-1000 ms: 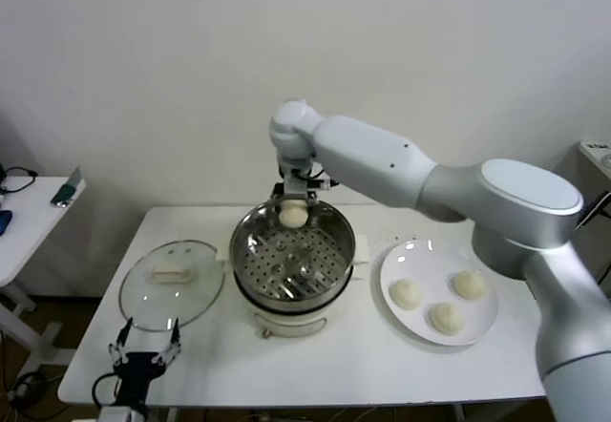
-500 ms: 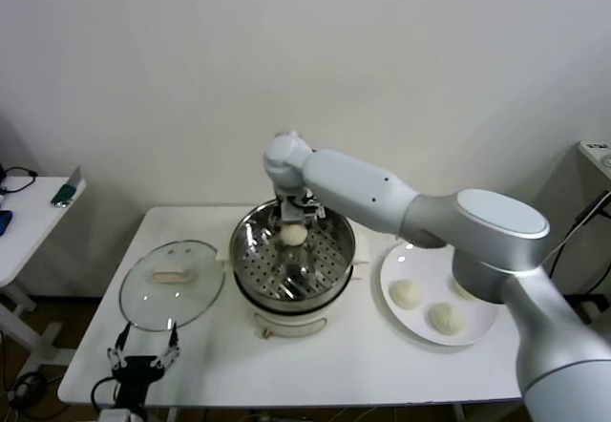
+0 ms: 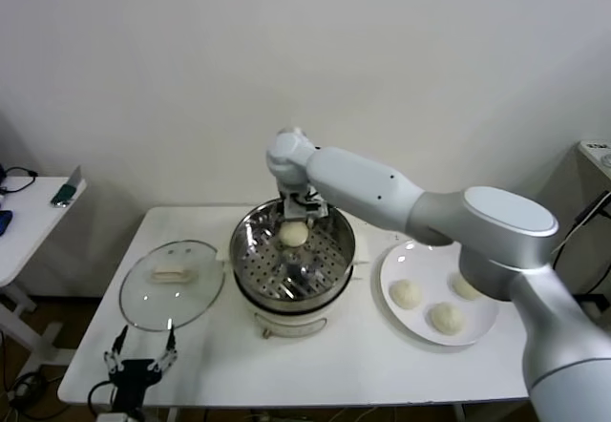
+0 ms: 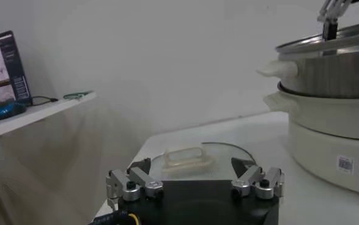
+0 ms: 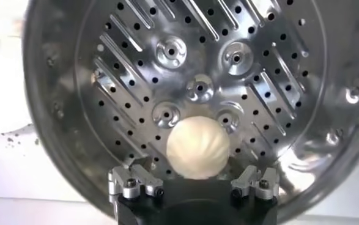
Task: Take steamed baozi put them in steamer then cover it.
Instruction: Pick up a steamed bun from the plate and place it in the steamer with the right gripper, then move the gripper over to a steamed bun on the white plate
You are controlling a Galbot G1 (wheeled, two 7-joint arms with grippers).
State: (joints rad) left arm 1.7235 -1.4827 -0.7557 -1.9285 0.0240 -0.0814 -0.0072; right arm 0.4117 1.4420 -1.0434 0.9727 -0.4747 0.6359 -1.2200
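My right gripper [image 3: 295, 214] hangs open over the far side of the steamer [image 3: 245, 250], a shiny perforated basket in a white pot base. One baozi [image 3: 293, 235] lies on the steamer's floor just under it. In the right wrist view this baozi [image 5: 197, 148] sits free between the spread fingers of the gripper [image 5: 194, 169]. Three more baozi [image 3: 406, 294] [image 3: 446, 318] [image 3: 465, 286] rest on the white plate [image 3: 428, 260] to the right. The cover [image 3: 143, 298], a glass lid with a cream handle [image 3: 173, 274], lies flat to the steamer's left. My left gripper [image 3: 141, 357] waits open at the table's front left edge.
In the left wrist view, the cover's handle [image 4: 188, 160] lies just ahead of the left gripper [image 4: 193, 170], with the steamer's pot base [image 4: 332, 131] beyond. A side table [image 3: 29, 217] with small items stands at far left. The wall is close behind the table.
My right gripper came down into the steamer with the baozi and opened; the baozi now rests on the perforated floor. The left arm stayed in place.
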